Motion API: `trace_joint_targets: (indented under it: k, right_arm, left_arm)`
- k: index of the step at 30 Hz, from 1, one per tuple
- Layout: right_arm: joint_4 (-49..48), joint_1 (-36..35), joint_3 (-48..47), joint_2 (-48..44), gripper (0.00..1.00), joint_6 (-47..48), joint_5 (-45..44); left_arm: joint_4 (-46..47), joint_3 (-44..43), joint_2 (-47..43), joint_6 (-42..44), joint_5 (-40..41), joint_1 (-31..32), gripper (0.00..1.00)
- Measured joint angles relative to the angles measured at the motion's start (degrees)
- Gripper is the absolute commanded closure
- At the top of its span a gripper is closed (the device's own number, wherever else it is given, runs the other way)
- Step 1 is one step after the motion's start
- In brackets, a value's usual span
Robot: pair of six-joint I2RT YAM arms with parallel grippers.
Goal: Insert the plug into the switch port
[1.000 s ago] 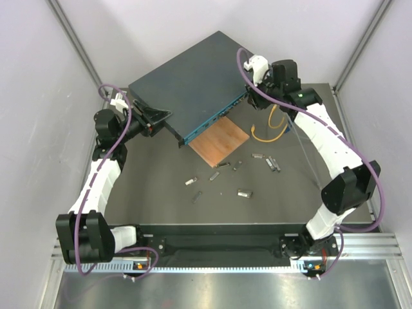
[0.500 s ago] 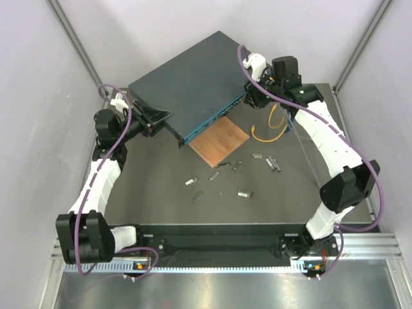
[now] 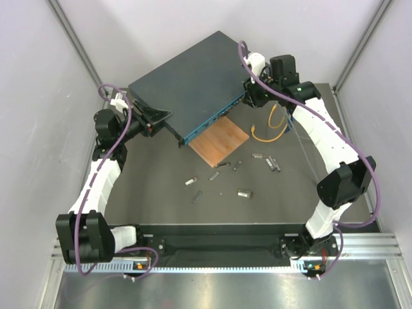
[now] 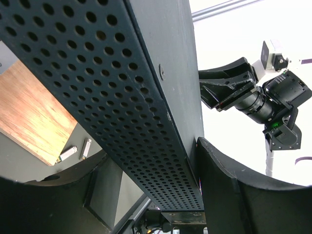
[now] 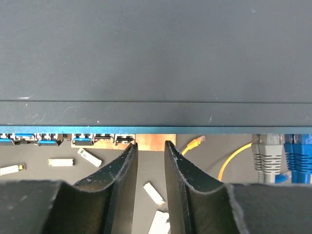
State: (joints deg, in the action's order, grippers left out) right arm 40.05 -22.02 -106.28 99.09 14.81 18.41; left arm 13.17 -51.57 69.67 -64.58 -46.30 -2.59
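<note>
- Blue-grey metal, large, flat and rectangular: the switch (image 3: 187, 80) sits in the upper middle of the overhead frame. Its teal-blue socket face (image 3: 212, 120) is turned toward the lower right, above one side of a thin brown wooden square (image 3: 222, 143).
- At the left of that frame, my left gripper (image 3: 164, 117) has its jaws closed across the thickness of the switch's perforated end. I read this as a steadying hold.
- My right gripper (image 5: 150, 144) is at the switch's right end, its tips just under the teal strip at mid-frame of its wrist view. The fingers stand a narrow slit apart, and I see nothing pinched between them.
- I take the clear-tipped plug (image 5: 194, 142) on a yellow cable (image 5: 233, 160) to be the one meant. It lies on the dark table (image 3: 154, 193) right of centre in that view, apart from the fingers.
- Grey and blue cable ends (image 5: 265, 156) show at the right edge; I cannot tell whether they are seated.
- Small silver modules (image 3: 243, 192) lie scattered in the lower centre of the overhead frame.
- My judgement: only the bracing is done. Picking up the plug, lining it up and pushing it in are all left.
</note>
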Motion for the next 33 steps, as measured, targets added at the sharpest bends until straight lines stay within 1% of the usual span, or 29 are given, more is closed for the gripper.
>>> trace_joint_targets:
  k: [9,17,18,21,22,24,28,31,33]
  right_arm:
    - [-0.1,0.1,-0.8,0.9,0.73,-4.5,0.5]
    - [1.3,0.1,-2.5,2.0,0.73,-6.3,0.9]
    - [1.5,0.1,-2.6,2.1,0.72,-6.4,0.9]
    - [1.6,0.1,-2.5,2.0,0.65,-5.9,0.7]
    - [1.3,0.2,-2.2,1.8,0.61,-5.3,0.6]
    - [0.0,0.1,-0.3,0.9,0.57,-4.6,0.9]
    - [-3.3,-0.1,6.6,-3.7,0.47,-2.8,2.4]
    - [-3.6,0.0,12.4,-8.9,0.44,-1.4,2.9]
    - [-3.6,0.6,16.2,-12.8,0.44,-0.5,3.5]
  left_arm:
    - [-0.2,0.0,0.1,0.3,-0.2,-0.3,1.0]
    - [-0.1,0.0,0.5,0.2,-0.9,-1.0,1.0]
    - [-0.1,0.0,0.5,0.2,-1.0,-1.1,1.0]
    - [-0.5,-0.8,1.1,0.5,-2.1,-1.7,1.0]
    - [-0.9,-1.2,1.5,0.7,-2.6,-2.0,1.0]
    - [-1.4,-2.2,2.5,1.0,-4.2,-2.5,1.0]
    - [-2.0,-3.5,4.0,1.3,-6.5,-3.2,1.0]
    - [-2.0,-3.8,4.6,1.3,-7.4,-3.4,1.0]
    - [-2.0,-4.1,4.9,1.3,-8.0,-3.6,0.93]
